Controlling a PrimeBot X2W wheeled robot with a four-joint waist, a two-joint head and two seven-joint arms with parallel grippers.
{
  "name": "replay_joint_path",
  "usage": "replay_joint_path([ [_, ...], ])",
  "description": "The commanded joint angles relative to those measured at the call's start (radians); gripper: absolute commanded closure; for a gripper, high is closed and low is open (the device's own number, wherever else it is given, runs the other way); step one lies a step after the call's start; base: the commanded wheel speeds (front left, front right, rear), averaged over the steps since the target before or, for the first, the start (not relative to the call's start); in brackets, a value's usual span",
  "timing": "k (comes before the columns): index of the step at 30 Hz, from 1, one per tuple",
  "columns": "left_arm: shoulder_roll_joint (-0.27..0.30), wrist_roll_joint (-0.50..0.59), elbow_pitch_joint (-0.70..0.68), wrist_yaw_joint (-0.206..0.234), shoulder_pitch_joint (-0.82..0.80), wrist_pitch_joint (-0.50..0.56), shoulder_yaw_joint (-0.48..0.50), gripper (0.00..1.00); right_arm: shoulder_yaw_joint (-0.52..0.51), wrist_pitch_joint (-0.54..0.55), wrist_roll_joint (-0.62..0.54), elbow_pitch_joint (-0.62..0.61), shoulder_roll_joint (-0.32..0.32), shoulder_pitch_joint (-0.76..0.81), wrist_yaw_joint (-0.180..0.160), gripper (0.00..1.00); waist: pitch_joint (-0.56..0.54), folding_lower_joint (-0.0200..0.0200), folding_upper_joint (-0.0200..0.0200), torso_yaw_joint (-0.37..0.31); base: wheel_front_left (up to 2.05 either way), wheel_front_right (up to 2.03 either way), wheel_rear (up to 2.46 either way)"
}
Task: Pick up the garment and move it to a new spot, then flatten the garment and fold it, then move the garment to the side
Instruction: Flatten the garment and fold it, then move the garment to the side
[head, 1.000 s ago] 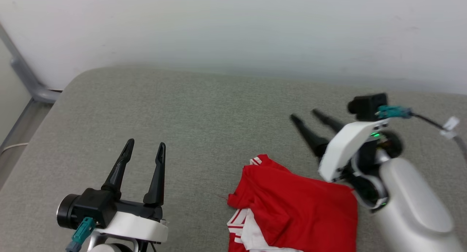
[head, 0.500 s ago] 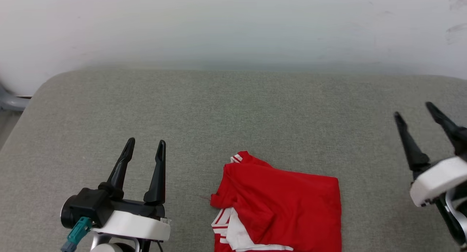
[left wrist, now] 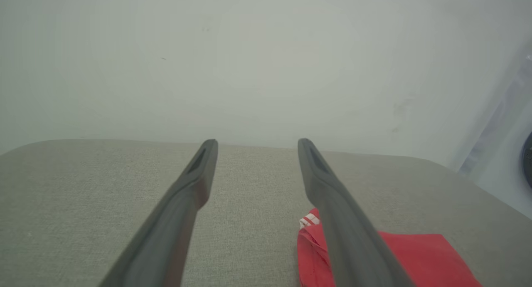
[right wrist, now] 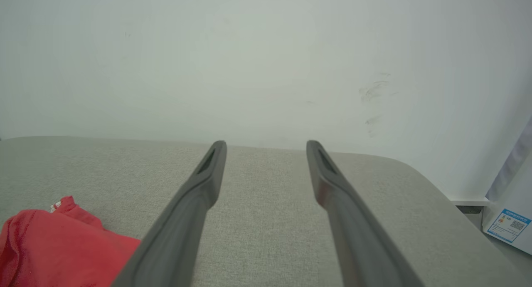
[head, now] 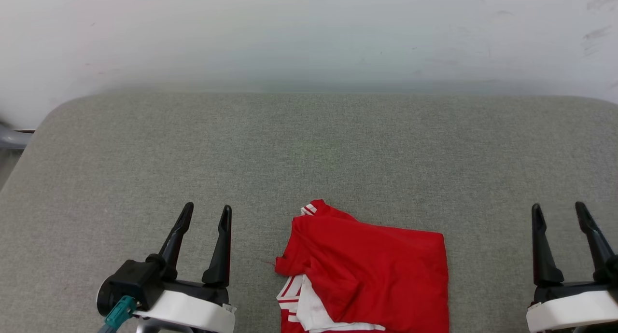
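The garment (head: 376,275), red with a white sleeve and striped trim, lies folded into a rough rectangle at the near middle of the grey padded surface (head: 309,145). It also appears as the garment (left wrist: 415,258) in the left wrist view and the garment (right wrist: 58,245) in the right wrist view. My left gripper (head: 206,210) hovers open at the lower left, well clear of the cloth. At the lower right my right gripper (head: 557,210) stands open too, apart from the shirt. Nothing sits between either pair of fingers.
A pale wall (head: 309,34) rises right behind the surface's far edge. A grey metal frame piece (head: 12,137) shows at the far left. In the right wrist view a white object with a blue label (right wrist: 507,224) stands past the surface's right end.
My right arm has drawn back from beside the garment to the lower right. The camera has turned, shifting the whole scene. The garment lies as before.
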Motion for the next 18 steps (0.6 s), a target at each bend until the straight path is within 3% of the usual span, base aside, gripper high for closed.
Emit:
replay_joint_path([
  [1, 0.004, -0.002, 0.006, 0.000, 0.011, -0.002, -0.004, 0.00, 0.000, -0.009, -0.007, 0.006, 0.006, 0.008, -0.001, 0.00, -0.001, 0.0000, 0.0000, 0.000, 0.00, 0.00, 0.00],
  [18, 0.016, -0.012, 0.045, 0.000, 0.001, -0.002, -0.029, 0.00, 0.018, 0.001, -0.004, 0.040, 0.021, -0.013, -0.001, 0.00, -0.011, 0.0000, 0.0000, 0.010, 0.00, 0.00, 0.00],
])
